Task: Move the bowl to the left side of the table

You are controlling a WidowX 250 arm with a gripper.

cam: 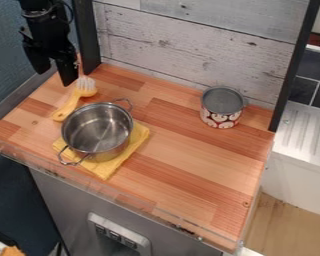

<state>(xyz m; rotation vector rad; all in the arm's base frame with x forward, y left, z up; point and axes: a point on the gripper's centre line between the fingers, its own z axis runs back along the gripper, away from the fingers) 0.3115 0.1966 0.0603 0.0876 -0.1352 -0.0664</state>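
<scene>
The table point(189, 172) has a top of wooden strips, light and reddish brown. On its left part lies a yellow cloth point(140, 133), and behind this a yellow brush point(70, 104) with pale bristles. At the far right stands upright a patterned cup point(221, 118).

Shiny smooth metal pot point(97, 131); matt yellow cloth point(137, 138); smooth wood tabletop point(189, 157); rough wood-plank backboard point(209, 37); brush handle point(68, 107) probably plastic.
</scene>
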